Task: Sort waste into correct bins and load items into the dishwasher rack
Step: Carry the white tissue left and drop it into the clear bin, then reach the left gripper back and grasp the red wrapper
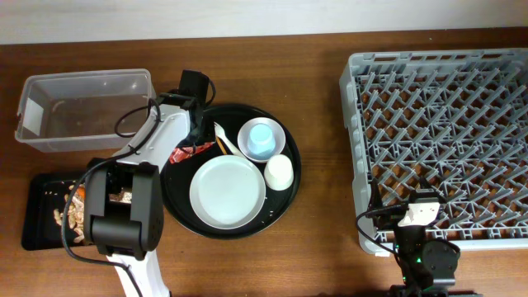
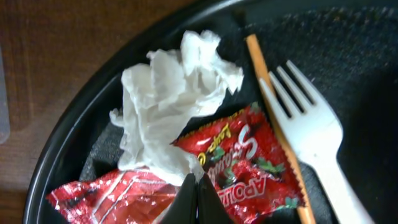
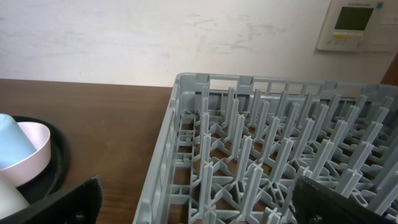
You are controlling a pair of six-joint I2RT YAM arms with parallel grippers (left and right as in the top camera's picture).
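left gripper (image 2: 197, 186) closed at tissue, over red wrapper (image 2: 249, 165); right gripper (image 3: 199, 208) spread

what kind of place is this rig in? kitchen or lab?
Likely a lab or office room staged for dish clearing, not a real kitchen: dishwasher rack sitting on a wooden table, plain white wall with a control panel.

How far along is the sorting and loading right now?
Done: food scraps lie in the black bin. In hand: left gripper closed at the tissue, over the wrapper. Left: both of those, plus plate, bowl, blue cup, white cup and fork; none is in the rack yet.
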